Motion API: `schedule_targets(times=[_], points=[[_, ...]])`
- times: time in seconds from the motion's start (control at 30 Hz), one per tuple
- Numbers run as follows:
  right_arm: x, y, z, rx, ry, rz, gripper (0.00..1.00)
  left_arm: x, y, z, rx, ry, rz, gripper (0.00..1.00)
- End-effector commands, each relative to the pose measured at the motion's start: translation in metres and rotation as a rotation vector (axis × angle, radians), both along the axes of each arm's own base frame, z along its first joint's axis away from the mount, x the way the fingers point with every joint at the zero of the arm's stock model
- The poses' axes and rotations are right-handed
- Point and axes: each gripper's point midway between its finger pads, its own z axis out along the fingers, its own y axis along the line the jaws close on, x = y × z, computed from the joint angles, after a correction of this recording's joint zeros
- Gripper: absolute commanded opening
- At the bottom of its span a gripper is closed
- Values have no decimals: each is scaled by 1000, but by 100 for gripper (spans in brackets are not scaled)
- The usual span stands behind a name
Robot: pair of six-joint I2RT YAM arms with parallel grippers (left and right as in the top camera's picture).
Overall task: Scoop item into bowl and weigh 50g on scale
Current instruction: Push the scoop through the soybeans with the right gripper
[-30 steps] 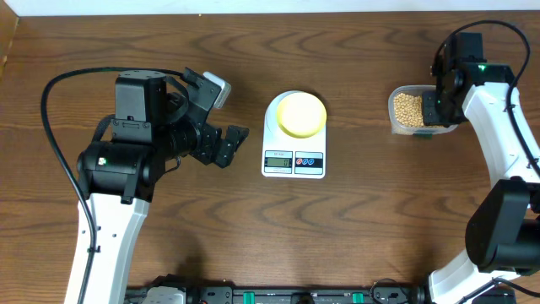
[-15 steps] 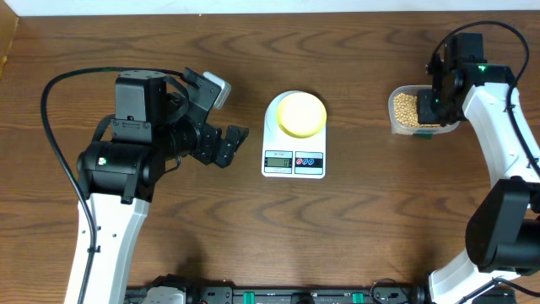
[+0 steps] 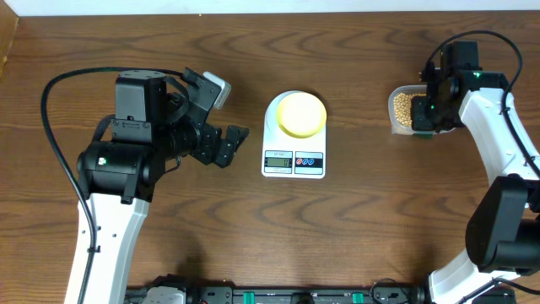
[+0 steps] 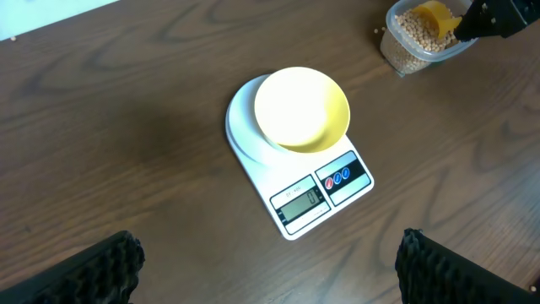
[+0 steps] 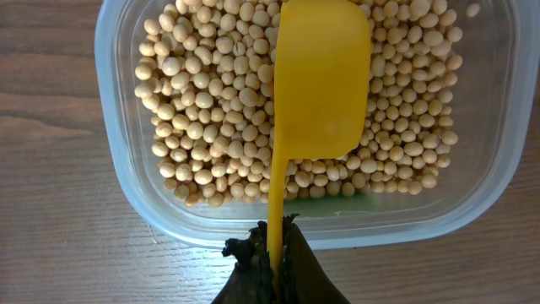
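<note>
Scoop (image 5: 321, 84) in right gripper (image 5: 274, 247), over beans (image 5: 202, 110)

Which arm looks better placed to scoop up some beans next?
Right: the right gripper is shut on the bright yellow plastic scoop, over the tan beans in the clear plastic container. The left gripper hangs open, far from them.
</note>
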Motion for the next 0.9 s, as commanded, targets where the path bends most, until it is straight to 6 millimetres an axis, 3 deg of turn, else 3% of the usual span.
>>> schedule_targets(times=[0.0, 0.53, 0.87], points=[[-4, 6, -7, 43, 21, -4, 1, -1, -1, 0, -10, 3, -3, 98], [-3, 32, -3, 190, 7, 56, 1, -1, -1, 0, -10, 3, -3, 98], [0, 31, 2, 300, -17, 51, 1, -1, -1, 0, -10, 3, -3, 98]])
